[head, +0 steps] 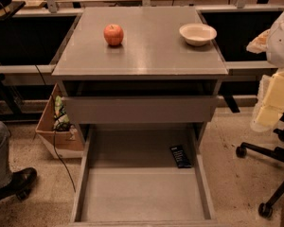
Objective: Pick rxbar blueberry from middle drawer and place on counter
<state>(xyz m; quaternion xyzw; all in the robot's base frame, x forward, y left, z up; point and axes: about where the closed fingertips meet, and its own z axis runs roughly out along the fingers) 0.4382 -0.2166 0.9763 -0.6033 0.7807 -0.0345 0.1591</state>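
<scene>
The middle drawer (pixel 137 193) stands pulled open, with the rxbar blueberry (pixel 180 156) flat beside its right wall, below the table's (pixel 146 46) front right corner. The tool is in view at the right edge; I cannot tell its state. The pick looks unstarted, and next comes a reach down onto the bar.

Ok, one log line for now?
gripper: right edge | dark flat rxbar blueberry: in open grey metal middle drawer | grey counter: no bar yet

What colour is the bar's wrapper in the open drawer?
Dark navy-black wrapper, camera view; hand at right edge.
</scene>
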